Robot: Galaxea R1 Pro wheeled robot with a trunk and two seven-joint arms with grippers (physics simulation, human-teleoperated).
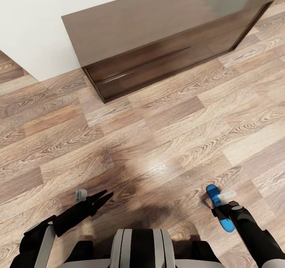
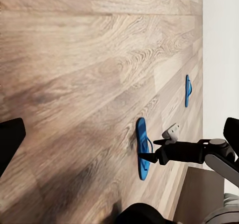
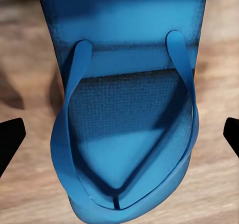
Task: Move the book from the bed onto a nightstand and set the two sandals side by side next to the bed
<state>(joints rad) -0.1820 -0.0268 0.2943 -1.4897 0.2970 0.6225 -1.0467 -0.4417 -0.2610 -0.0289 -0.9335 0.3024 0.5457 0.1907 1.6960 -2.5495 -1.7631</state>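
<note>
Ahead of you the light brown wood-plank floor (image 1: 166,137) runs to a long low dark brown wooden bench (image 1: 158,34) standing against the white wall (image 1: 27,26). Your right gripper (image 1: 217,211) has its jaws spread to either side of a bright blue flat flip-flop sandal (image 1: 220,208), though you cannot tell whether they touch it. The second blue sandal (image 2: 187,90) lies on the floor well apart from it, and your left gripper (image 1: 103,198) hangs over bare planks with its jaws spread open.
</note>
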